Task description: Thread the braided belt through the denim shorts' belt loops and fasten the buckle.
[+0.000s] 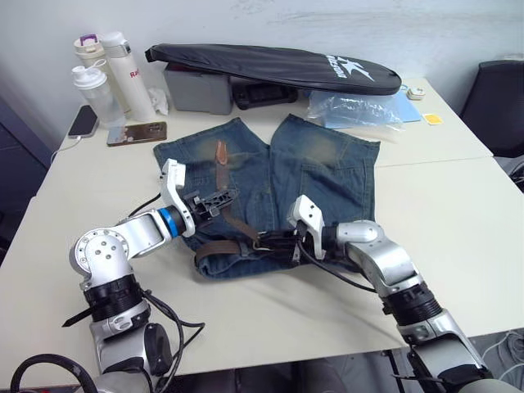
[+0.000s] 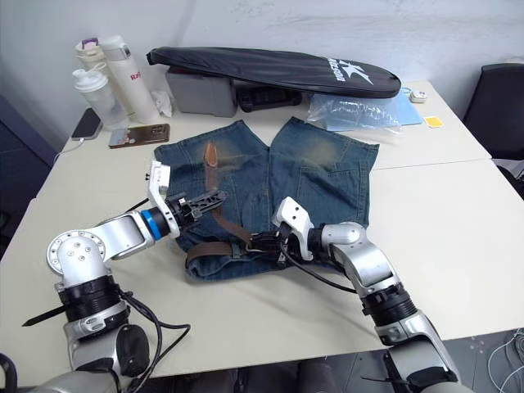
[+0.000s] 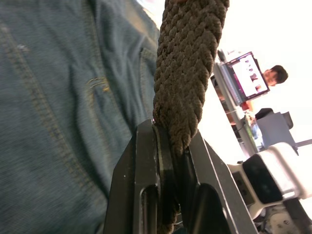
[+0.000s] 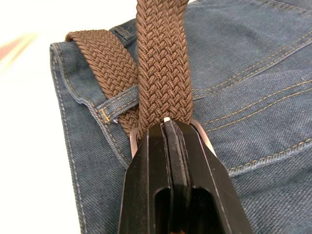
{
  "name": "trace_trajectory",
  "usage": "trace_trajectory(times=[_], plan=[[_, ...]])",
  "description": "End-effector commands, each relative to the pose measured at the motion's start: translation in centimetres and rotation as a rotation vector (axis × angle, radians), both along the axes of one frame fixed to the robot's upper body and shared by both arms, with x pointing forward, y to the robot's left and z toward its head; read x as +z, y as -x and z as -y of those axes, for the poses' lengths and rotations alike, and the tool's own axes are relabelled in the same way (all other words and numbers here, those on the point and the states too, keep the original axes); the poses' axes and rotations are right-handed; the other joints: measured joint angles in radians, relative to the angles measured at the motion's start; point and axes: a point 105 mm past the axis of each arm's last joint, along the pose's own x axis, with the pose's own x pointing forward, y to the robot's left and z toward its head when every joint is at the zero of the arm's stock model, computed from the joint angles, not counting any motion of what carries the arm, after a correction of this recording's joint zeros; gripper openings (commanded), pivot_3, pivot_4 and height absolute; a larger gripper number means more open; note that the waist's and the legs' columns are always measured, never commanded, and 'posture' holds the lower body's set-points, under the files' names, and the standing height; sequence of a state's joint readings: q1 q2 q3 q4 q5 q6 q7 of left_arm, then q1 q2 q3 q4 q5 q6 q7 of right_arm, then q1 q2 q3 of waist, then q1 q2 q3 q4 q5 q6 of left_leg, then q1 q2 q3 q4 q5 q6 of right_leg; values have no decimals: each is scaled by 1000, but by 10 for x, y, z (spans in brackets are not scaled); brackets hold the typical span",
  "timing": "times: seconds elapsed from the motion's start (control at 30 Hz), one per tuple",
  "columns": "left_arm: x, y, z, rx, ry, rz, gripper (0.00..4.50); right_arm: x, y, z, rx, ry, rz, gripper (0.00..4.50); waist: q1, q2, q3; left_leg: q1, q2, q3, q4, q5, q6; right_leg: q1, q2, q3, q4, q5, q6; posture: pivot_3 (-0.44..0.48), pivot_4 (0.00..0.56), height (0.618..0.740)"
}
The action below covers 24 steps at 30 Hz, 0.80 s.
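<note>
A: Right end effector (image 4: 168, 127) is clamped on the dark-brown braided belt (image 4: 161, 63), its two black fingers pinched flat on the weave right at the small silver metal buckle (image 4: 132, 139), whose frame peeks out on either side of the fingertips.

B: And the left end effector (image 3: 170, 141) is shut on the same strap further along, holding it up off the faded blue denim shorts (image 1: 327, 168).

A: The key line: the belt's long axis runs across the waistband from the right end effector toward the left one. Just beside the buckle the strap passes under a narrow blue denim belt loop (image 4: 119, 103).

B: So the free tail lies leftward, with the left arm nearer to it. I'd say the threading is partly done and the buckle isn't fastened yet.

A: The shorts lie flat on the pale bench (image 1: 458, 213), waistband toward the robot, legs pointing toward the long black zipped bag (image 1: 270, 65).
</note>
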State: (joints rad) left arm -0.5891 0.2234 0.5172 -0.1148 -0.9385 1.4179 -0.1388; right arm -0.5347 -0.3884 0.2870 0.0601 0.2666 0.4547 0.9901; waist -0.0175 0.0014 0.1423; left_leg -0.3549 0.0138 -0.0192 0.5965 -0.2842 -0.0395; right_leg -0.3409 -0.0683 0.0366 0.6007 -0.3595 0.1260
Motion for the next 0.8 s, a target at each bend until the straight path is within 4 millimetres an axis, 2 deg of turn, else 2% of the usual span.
trace_trajectory(times=[0.03,0.23,0.5,0.8], plan=[[12,2,-3,-3,-6,61,0,-6,2,4,21,-16,-29,25,-2,0,0,0,0,0,0,0,0,0,0,0,0,0,0,0,150,740],[12,3,0,-7,1,66,0,-22,1,4,27,8,-52,25,-9,0,0,0,0,0,0,0,0,1,-1,0,0,0,0,0,150,740],[10,5,2,-2,7,61,0,-30,-7,6,9,14,-83,25,-9,-1,-1,2,0,0,1,0,0,2,-1,0,0,0,0,0,150,740],[11,4,2,5,7,64,0,-36,12,-7,180,68,-145,25,-10,-1,-1,2,0,0,0,0,0,2,-1,0,0,0,0,0,150,740]])
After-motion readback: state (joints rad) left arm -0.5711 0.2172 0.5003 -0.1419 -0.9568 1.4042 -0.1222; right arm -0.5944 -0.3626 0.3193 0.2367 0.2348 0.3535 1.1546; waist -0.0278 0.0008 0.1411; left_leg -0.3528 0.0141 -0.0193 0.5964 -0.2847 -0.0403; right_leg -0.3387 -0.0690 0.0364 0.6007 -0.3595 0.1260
